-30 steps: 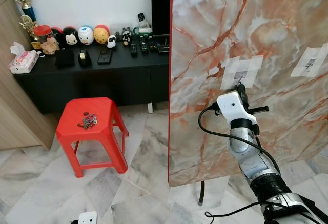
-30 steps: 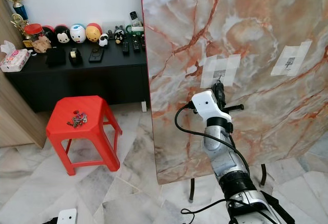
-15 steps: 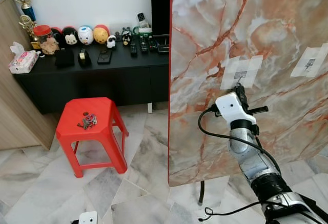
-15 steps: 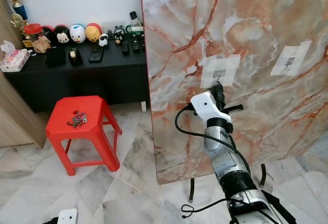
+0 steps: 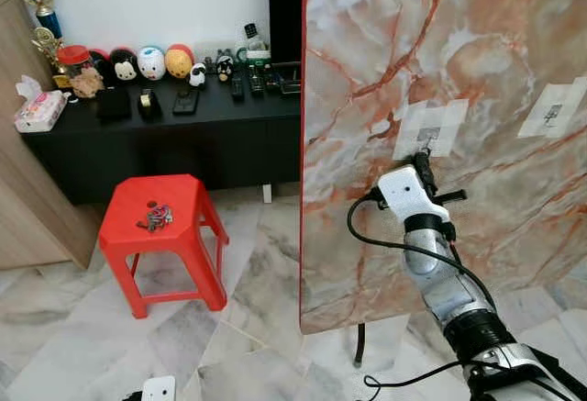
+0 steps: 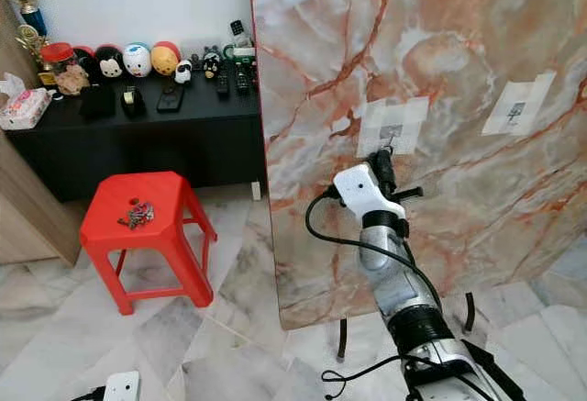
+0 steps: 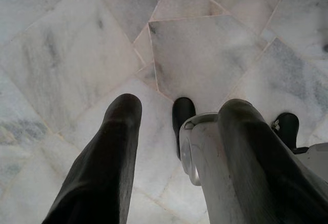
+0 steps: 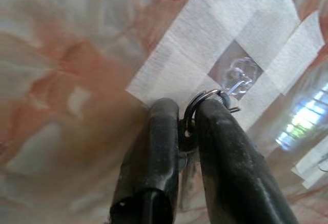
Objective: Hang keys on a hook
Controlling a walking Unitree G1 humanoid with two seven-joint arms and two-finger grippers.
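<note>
Two black fingers of the right gripper [image 8: 185, 126] pinched on a key ring [image 8: 202, 106], the ring's loop poking up between the tips and meeting the clear hook [image 8: 238, 78] on its white tape patch [image 8: 205, 55]. Cannot tell whether the loop is over the hook or only against it. From the head camera, right gripper [image 5: 422, 158] raised against the upright marble board [image 5: 385, 71], just under the taped hook [image 5: 428, 135], white wrist housing below it and a black cable looping down along the silver arm. Second taped patch [image 5: 548, 115] farther right on the same board, well apart from the gripper. Left gripper [image 7: 179, 116] hanging low over the marble floor [image 7: 77, 44], fingers spread apart with nothing between them, a grey metal part of the robot and two small black feet beyond the tips. Left of the board, a red stool [image 5: 160, 227] with a small bunch of keys [image 5: 156, 217] lying on its seat, well apart from both grippers. Behind the stool, a black cabinet [image 5: 165, 135] along the white wall, carrying a row of round cartoon figures [image 5: 151, 61], remotes [image 5: 238, 84], a tissue pack [image 5: 41, 110] and a trophy [image 5: 41, 16] at its left end. White housing of the left gripper above the floor at the lower edge.
</note>
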